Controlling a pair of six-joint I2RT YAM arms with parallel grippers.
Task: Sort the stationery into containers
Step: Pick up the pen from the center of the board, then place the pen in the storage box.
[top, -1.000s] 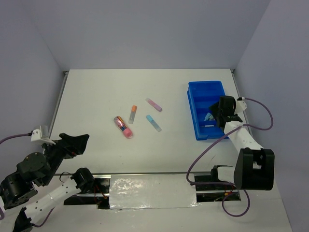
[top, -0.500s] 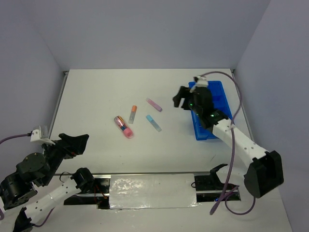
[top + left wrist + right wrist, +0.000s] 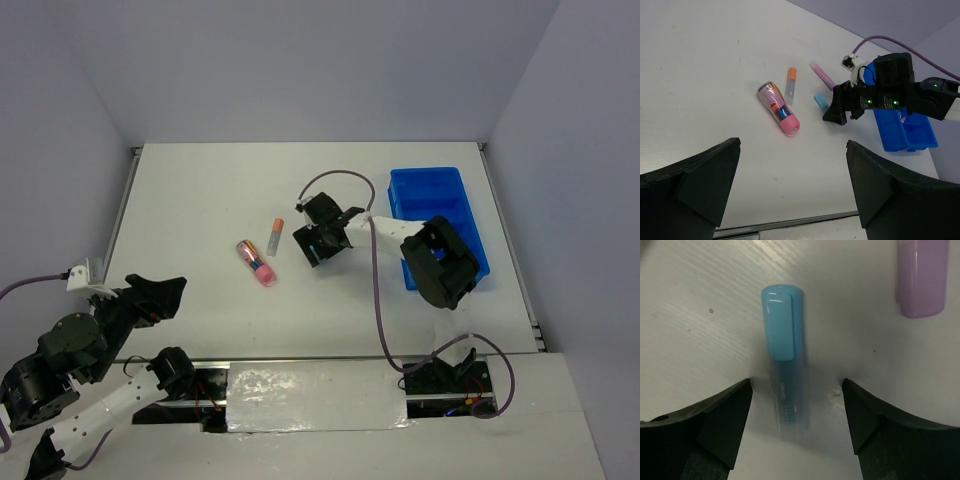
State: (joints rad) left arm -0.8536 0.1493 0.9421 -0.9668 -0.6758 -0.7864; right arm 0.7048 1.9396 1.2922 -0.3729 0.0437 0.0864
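Observation:
A blue marker (image 3: 785, 365) lies flat on the white table between my right gripper's (image 3: 796, 390) open jaws, with a gap on each side. A lilac marker (image 3: 921, 277) lies just beyond it. In the top view my right gripper (image 3: 320, 245) hangs low over both, hiding them. To its left lie an orange-capped marker (image 3: 275, 236) and a stubby pink item (image 3: 256, 263). The blue tray (image 3: 470, 215) stands to the right. My left gripper (image 3: 165, 290) is open and holds nothing at the near left.
The right arm's purple cable (image 3: 375, 290) loops over the table between the tray and the markers. A metal strip (image 3: 310, 395) runs along the table's near edge. Walls close in the back and both sides.
My right gripper has swung left from above the blue tray to the blue marker and come down over it, its jaws wider than before. The left arm has not moved.

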